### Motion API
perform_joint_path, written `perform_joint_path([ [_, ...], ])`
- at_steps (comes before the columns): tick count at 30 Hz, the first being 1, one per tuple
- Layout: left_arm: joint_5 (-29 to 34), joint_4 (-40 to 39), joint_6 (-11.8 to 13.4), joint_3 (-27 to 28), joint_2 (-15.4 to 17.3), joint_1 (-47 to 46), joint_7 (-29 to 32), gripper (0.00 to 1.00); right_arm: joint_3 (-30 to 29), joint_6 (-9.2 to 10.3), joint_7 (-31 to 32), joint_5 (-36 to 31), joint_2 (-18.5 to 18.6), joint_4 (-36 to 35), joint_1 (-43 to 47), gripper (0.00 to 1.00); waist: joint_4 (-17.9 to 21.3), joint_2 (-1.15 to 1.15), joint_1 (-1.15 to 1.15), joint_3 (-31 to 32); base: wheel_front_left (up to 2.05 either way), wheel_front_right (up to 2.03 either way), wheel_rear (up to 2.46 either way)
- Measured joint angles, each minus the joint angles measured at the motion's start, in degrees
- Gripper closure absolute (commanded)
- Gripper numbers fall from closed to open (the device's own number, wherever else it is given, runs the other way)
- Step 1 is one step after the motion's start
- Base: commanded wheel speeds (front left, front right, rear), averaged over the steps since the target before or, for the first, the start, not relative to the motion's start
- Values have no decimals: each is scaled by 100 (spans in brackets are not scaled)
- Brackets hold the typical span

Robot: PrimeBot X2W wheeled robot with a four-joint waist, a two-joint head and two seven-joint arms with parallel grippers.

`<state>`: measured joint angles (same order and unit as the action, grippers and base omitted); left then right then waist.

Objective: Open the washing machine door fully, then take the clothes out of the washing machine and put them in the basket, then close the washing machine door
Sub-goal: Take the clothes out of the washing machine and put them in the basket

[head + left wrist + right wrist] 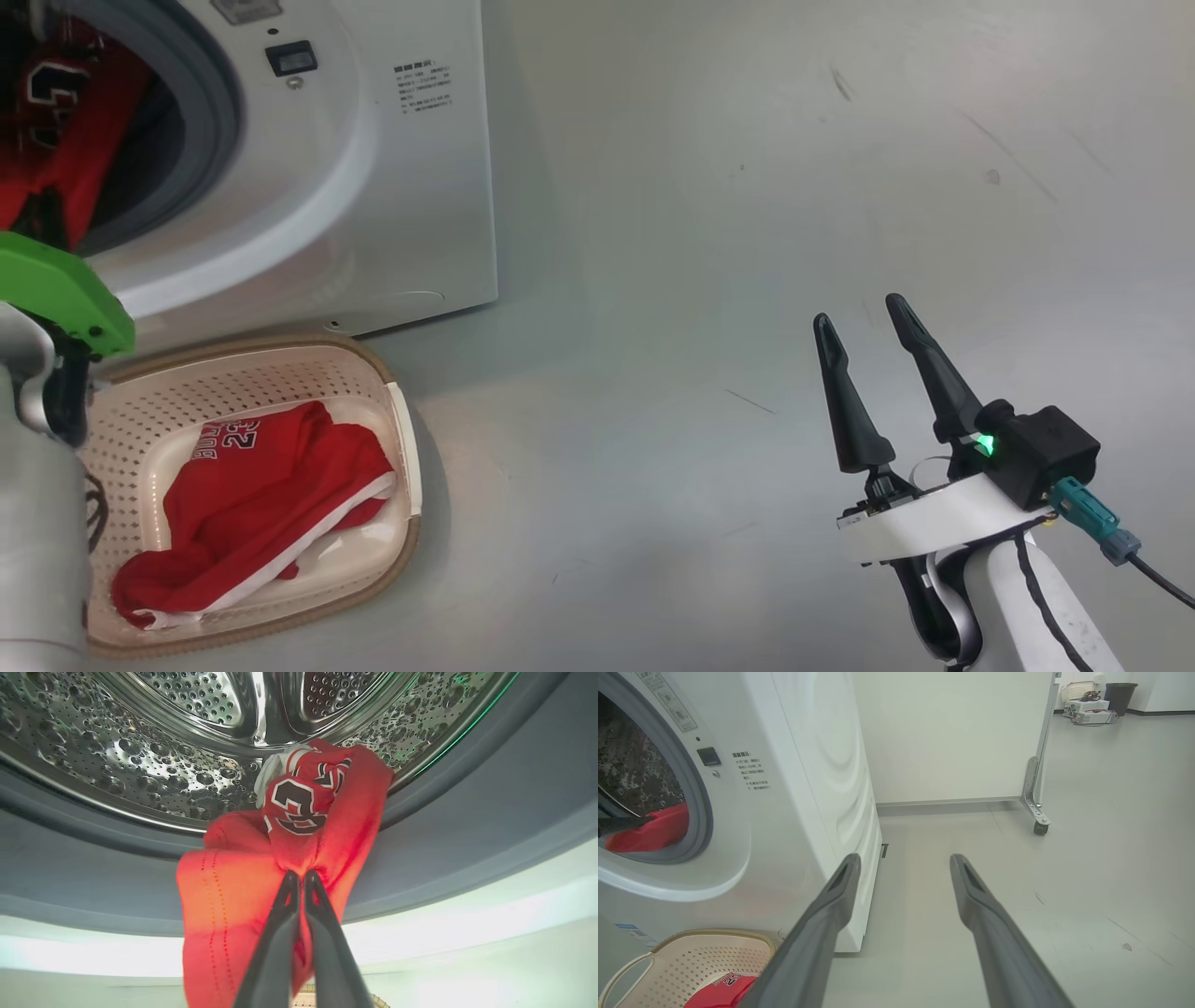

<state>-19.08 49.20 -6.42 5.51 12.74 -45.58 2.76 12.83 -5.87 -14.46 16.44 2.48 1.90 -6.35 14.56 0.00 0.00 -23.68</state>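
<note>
The white washing machine (392, 187) stands open at the upper left; its door is out of view. A red garment (299, 826) with a white-edged number hangs at the drum mouth, and my left gripper (299, 877) is shut on it. The same garment (56, 131) hangs in the opening in the head view and shows as a red edge (649, 830) in the right wrist view. Another red garment (252, 504) lies in the cream basket (406, 439) on the floor in front of the machine. My right gripper (864, 317) hovers open and empty over the floor to the right.
The grey rubber gasket (467, 826) and steel drum (140, 765) surround the held cloth. My left arm's green and pale forearm (47, 373) stands at the basket's left side. A white panel on castors (1036, 793) and boxes (1087, 709) stand farther back.
</note>
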Motion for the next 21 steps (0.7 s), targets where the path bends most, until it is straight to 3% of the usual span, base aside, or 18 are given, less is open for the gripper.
perform_joint_path([
  [13,51,-191,-46,-372,-224,977,-1087,100,-54,-2,0,-47,35,135,198,0,-320,0,0,598,0,0,0],
  [21,20,-761,-49,-415,-339,1222,-1722,100,-113,-2,0,-47,58,172,433,0,-451,0,0,964,0,0,0],
])
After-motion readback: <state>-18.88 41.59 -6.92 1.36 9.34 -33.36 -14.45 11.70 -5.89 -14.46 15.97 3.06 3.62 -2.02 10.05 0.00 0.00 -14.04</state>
